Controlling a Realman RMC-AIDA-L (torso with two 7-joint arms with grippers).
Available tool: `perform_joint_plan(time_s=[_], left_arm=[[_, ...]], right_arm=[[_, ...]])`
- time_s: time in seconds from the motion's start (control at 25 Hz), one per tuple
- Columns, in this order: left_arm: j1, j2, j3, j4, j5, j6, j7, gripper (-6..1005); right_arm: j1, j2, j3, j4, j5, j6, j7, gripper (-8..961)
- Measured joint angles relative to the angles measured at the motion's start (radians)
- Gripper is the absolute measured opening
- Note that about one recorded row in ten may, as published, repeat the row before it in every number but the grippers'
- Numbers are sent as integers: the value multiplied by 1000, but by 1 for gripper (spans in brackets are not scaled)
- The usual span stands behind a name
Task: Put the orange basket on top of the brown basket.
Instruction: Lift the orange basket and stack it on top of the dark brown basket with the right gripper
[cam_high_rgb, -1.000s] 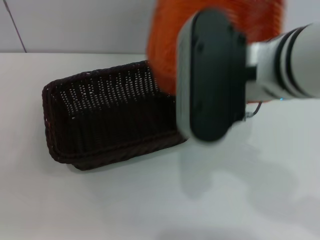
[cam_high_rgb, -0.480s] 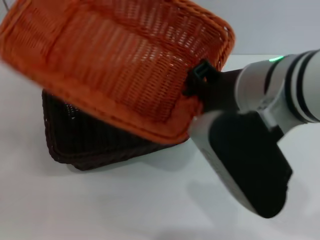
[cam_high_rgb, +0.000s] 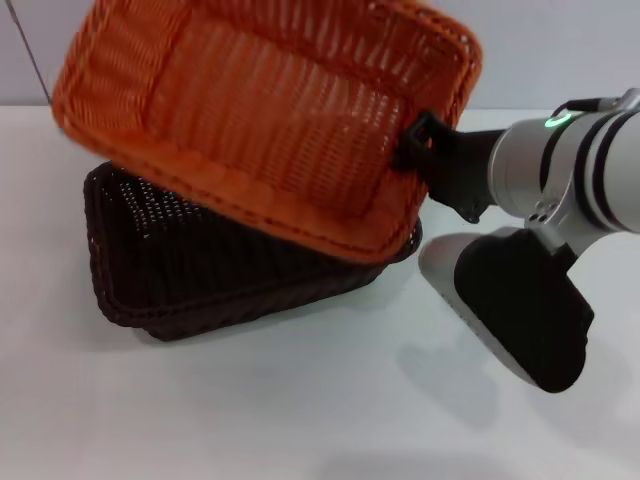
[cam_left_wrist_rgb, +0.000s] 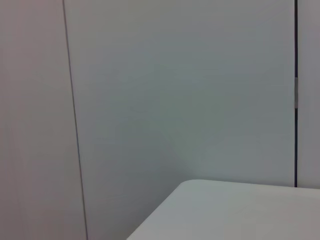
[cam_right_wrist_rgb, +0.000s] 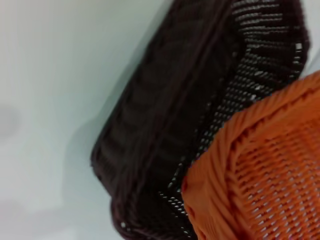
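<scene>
The orange basket (cam_high_rgb: 270, 120) hangs tilted over the brown basket (cam_high_rgb: 180, 270), its open side facing me and its near rim low over the brown one's right part. My right gripper (cam_high_rgb: 418, 142) is shut on the orange basket's right rim, coming in from the right. The brown basket stands on the white table at left centre. The right wrist view shows the orange basket's corner (cam_right_wrist_rgb: 265, 180) above the brown basket (cam_right_wrist_rgb: 190, 125). My left gripper is out of view.
The white table (cam_high_rgb: 300, 400) stretches in front and to the right. My right arm's dark forearm cover (cam_high_rgb: 520, 310) hangs low over the table at the right. A grey wall (cam_left_wrist_rgb: 180, 90) rises behind the table.
The orange basket has swung from the upper right to the left over the brown basket, then shifted a little right and lower. My right arm turned with it.
</scene>
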Motion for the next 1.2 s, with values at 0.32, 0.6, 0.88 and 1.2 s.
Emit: perform_joint_plan(time_s=[0.32, 0.6, 0.88, 1.2], left_arm=[[2, -3, 2, -3, 0, -4, -7, 770], [5, -3, 6, -3, 0, -7, -75, 770], [7, -3, 18, -20, -1, -6, -75, 770], [9, -3, 32, -28, -1, -7, -76, 770]], right_arm=[[4, -17, 8, 39, 5, 25, -73, 182], [-6, -44, -12, 52, 38, 38, -85, 191], [-32, -56, -30, 39, 53, 59, -80, 200], [-69, -71, -57, 32, 49, 103, -20, 210]])
